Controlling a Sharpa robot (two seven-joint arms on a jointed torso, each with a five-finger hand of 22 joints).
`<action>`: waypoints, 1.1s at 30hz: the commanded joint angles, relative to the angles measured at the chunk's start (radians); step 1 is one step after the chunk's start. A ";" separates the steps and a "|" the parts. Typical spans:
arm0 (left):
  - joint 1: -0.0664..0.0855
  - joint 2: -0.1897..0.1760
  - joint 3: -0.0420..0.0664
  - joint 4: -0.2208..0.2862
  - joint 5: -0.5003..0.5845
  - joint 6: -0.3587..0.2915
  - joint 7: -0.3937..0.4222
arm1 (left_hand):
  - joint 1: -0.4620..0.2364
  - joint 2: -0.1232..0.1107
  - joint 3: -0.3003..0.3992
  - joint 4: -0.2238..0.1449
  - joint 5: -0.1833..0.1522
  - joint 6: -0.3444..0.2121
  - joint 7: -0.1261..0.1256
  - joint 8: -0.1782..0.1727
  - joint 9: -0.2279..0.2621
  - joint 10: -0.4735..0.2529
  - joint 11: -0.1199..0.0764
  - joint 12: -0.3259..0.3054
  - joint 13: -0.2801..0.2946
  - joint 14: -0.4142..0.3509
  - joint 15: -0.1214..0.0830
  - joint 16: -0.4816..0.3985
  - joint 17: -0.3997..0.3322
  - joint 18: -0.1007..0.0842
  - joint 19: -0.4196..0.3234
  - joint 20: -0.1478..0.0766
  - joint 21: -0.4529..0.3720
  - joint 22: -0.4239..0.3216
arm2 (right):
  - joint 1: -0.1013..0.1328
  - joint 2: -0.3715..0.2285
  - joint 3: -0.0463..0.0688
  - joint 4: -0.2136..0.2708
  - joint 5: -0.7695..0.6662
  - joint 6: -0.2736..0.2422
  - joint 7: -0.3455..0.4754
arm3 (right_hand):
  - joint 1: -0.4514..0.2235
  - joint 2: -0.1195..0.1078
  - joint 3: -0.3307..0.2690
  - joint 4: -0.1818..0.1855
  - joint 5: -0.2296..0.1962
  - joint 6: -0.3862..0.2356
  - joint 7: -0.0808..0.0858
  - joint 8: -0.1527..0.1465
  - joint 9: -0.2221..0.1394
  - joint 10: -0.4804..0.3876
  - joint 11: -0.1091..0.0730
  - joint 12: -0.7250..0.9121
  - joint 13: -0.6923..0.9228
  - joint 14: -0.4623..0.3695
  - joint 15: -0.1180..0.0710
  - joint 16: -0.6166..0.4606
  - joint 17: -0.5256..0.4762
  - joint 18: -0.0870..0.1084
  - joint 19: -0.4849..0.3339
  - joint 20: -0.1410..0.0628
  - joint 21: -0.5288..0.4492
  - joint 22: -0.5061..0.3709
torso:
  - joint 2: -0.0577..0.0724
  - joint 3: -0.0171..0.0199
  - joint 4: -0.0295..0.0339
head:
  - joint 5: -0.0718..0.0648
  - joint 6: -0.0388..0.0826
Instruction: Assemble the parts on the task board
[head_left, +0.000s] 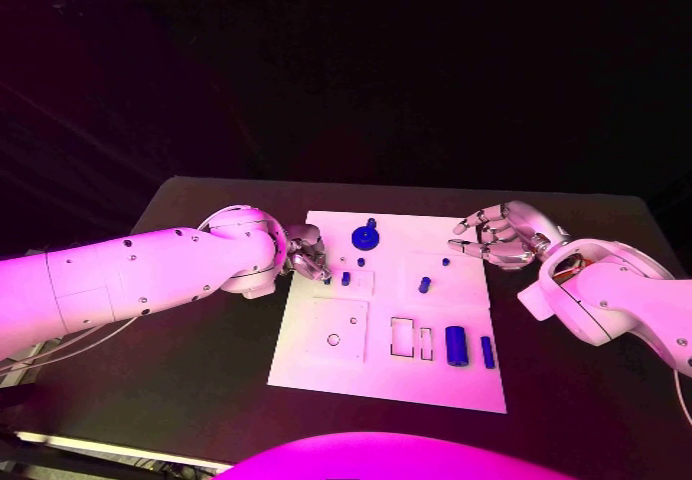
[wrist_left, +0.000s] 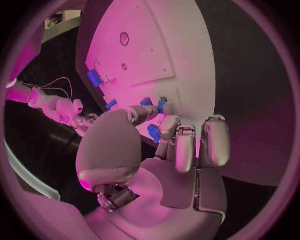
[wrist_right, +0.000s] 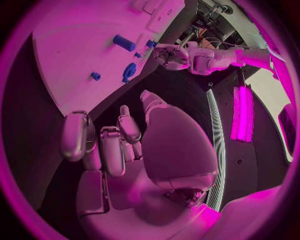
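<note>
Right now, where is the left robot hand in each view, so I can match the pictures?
Head view: left robot hand at the task board's left edge.
Left wrist view: in the middle, fingertips over the board.
Right wrist view: small, beyond the board.
Shared landmark: the white task board.

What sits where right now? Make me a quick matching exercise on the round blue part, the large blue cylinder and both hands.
1. round blue part
2. large blue cylinder
3. left hand
4. right hand

A. near end of the task board, beside the rectangular slots
B. at the board's left edge
C. far end of the board, about mid-width
D. at the board's far right corner

Pairs: 1-C, 2-A, 3-B, 4-D
</note>
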 joint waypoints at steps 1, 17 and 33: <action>-0.001 0.000 0.000 0.004 0.002 0.017 0.001 | -0.002 0.012 0.166 -0.163 0.002 0.001 -0.003 0.003 0.001 0.006 0.000 0.005 0.000 0.106 -0.009 0.007 0.263 -0.012 0.009 0.001 0.004 0.001 | -0.001 -0.001 0.000 0.002 -0.008 0.003 0.007 | -0.007 0.003 0.004 -0.001 -0.005 -0.008 0.000 0.003 0.001 0.002 -0.003 0.000 0.001 0.070 -0.005 -0.005 0.129 0.019 0.000 -0.005 0.001 0.048 | 0.000 -0.0001 0.0009 | 0.000 -0.002; -0.002 -0.002 0.000 0.003 0.006 0.026 -0.002 | -0.003 0.010 0.168 -0.165 0.003 0.003 -0.004 0.002 0.000 0.010 -0.001 0.007 0.004 0.106 -0.010 0.007 0.263 -0.013 0.010 0.000 0.005 0.002 | -0.001 -0.001 0.000 0.002 -0.008 0.004 0.007 | -0.007 0.003 0.004 -0.001 -0.005 -0.008 0.000 0.003 0.001 0.002 -0.003 0.000 0.001 0.070 -0.005 -0.005 0.129 0.019 0.000 -0.005 0.001 0.048 | 0.000 0.0003 -0.0003 | 0.000 -0.004; -0.008 0.017 0.000 -0.019 0.009 0.033 -0.002 | -0.004 0.010 0.170 -0.166 0.003 0.003 -0.004 0.002 0.000 0.009 -0.001 0.006 0.002 0.106 -0.010 0.007 0.263 -0.013 0.010 0.000 0.005 0.002 | -0.001 -0.001 0.000 0.003 -0.008 0.003 0.007 | -0.007 0.003 0.004 -0.001 -0.005 -0.008 0.000 0.003 0.001 0.002 -0.003 0.000 0.001 0.070 -0.005 -0.005 0.129 0.019 0.000 -0.005 0.001 0.048 | 0.001 0.0014 -0.0019 | -0.002 -0.009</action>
